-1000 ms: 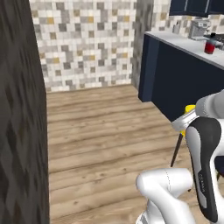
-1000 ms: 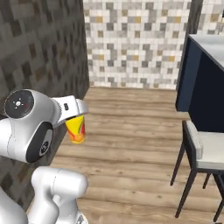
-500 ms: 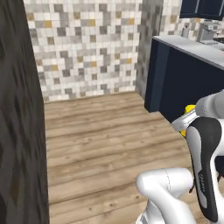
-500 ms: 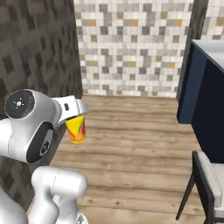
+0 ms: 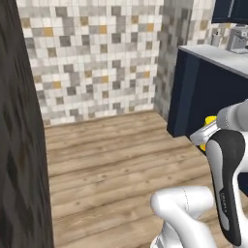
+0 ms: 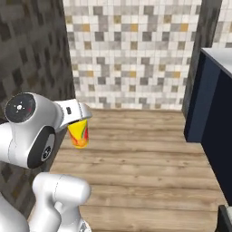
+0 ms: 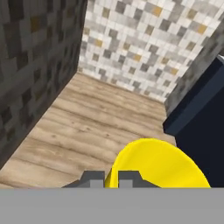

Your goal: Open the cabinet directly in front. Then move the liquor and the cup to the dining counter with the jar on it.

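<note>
The gripper (image 6: pixel 80 118) was clamped narrow on the cup (image 6: pixel 79 132), which hung under the hand above the wood floor (image 6: pixel 145 158), clear of it. In the right base view the cup's yellow body with its red-orange mark showed just below the white hand, tilted a little. In the hand view the cup's (image 7: pixel 157 166) yellow rim sat right against the dark fingertips (image 7: pixel 127 180), pinched between them. In the left base view only a yellow sliver of the cup (image 5: pixel 209 120) peeked out beside the arm, just in front of the dining counter (image 5: pixel 213 92).

The dining counter stood well to the right of the cup, its navy base (image 6: pixel 206 122) rising from the floor and its pale top (image 5: pixel 218 54) above. The mosaic tiled wall (image 6: pixel 131 54) ran behind the cup, far beyond it. A dark speckled wall (image 6: pixel 31 59) stood to the cup's left, near the arm. A grey appliance (image 5: pixel 238 41) sat on the counter top, too cropped to identify.
</note>
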### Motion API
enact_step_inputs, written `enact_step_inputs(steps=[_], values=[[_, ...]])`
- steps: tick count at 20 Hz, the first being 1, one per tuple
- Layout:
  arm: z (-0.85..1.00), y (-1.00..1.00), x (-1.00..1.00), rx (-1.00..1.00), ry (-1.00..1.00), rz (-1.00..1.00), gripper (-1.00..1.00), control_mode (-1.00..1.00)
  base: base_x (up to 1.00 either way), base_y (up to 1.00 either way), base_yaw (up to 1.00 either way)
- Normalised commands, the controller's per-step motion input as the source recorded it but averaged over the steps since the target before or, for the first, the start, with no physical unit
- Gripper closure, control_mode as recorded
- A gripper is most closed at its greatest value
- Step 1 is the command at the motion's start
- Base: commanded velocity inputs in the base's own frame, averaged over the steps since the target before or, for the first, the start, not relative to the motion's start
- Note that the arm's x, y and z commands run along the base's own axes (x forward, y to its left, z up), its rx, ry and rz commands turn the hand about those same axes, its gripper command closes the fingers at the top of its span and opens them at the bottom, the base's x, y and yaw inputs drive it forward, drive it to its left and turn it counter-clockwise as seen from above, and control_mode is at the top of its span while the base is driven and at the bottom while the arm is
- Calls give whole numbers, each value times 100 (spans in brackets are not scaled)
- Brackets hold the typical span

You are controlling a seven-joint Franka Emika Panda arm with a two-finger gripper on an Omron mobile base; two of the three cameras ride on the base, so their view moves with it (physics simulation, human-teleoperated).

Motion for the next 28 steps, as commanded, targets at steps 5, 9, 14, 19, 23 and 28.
enact_step_inputs(steps=[5, 9, 14, 19, 23, 28], values=[[0, 0, 0, 0, 0, 0, 100, 100, 100, 38, -14], [0, 0, 0, 0, 0, 0, 100, 100, 100, 33, -21], [0, 0, 0, 0, 0, 0, 100, 100, 87, 7, -69], [0, 0, 0, 0, 0, 0, 100, 100, 49, 0, -87], [0, 0, 0, 0, 0, 0, 100, 100, 54, 0, -86], [0, 0, 0, 0, 0, 0, 100, 100, 53, 0, -86]])
